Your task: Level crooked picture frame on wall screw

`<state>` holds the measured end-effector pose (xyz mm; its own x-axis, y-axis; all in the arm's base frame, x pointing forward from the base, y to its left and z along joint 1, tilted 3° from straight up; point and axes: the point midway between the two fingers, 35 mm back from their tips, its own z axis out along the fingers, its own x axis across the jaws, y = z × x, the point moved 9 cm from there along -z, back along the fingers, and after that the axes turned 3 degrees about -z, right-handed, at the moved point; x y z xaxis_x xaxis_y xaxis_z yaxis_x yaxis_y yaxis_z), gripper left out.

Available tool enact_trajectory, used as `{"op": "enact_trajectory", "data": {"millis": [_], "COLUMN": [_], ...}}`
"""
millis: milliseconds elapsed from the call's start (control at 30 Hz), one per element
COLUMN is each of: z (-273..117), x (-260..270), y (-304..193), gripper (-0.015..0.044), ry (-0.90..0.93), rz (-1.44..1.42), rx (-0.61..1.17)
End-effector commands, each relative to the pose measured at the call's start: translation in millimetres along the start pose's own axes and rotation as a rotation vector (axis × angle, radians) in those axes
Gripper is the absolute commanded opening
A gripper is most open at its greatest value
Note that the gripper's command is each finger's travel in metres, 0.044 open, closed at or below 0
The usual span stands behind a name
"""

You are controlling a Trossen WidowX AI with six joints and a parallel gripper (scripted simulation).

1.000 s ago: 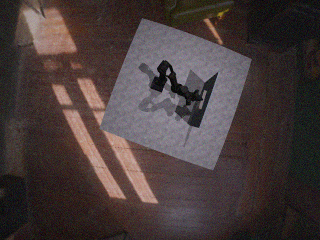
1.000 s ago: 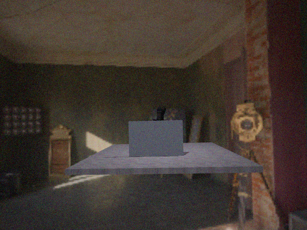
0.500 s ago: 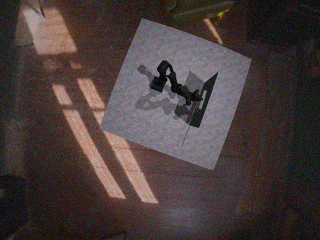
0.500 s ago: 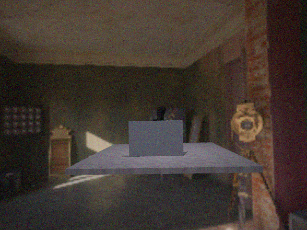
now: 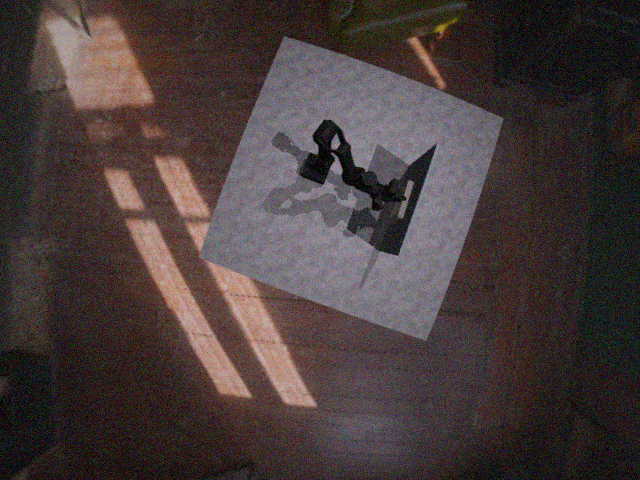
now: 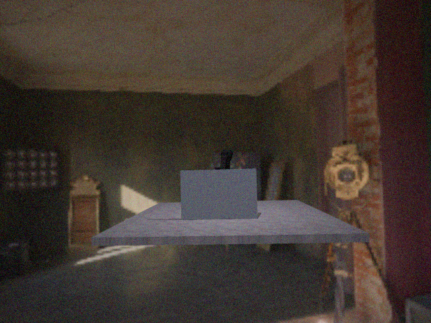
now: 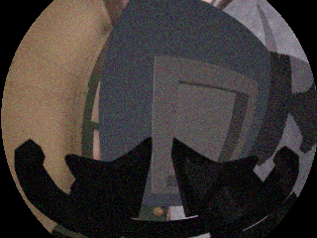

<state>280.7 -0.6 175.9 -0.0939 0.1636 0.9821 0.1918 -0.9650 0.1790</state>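
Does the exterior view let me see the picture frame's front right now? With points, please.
No, the exterior view shows only the blank back of the wall panel (image 5: 419, 198) (image 6: 218, 194) (image 7: 130, 74), which hides the frame.

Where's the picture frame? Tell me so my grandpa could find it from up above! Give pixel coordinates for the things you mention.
Find the pale square table (image 5: 310, 289) (image 6: 229, 239), then the dark wall (image 5: 428, 165) (image 6: 218, 194) (image 7: 129, 74) standing on it. The frame (image 5: 409, 192) (image 7: 165, 99) is the thin light strip on the wall's side facing the black arm (image 5: 351, 167), right by the gripper (image 5: 404, 197) (image 7: 161, 141). It's much paler than both.
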Motion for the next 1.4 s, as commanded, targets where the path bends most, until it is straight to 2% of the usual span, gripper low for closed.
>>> {"op": "enact_trajectory", "data": {"millis": [0,1367], "z": [-0.3,-0.3], "x": [4.0,8.5], "y": [0.1,0.3], "gripper": [0.0,0.0], "ry": [0.009,0.009], "rz": [-0.001,-0.001], "rx": [-0.002,-0.002]}}
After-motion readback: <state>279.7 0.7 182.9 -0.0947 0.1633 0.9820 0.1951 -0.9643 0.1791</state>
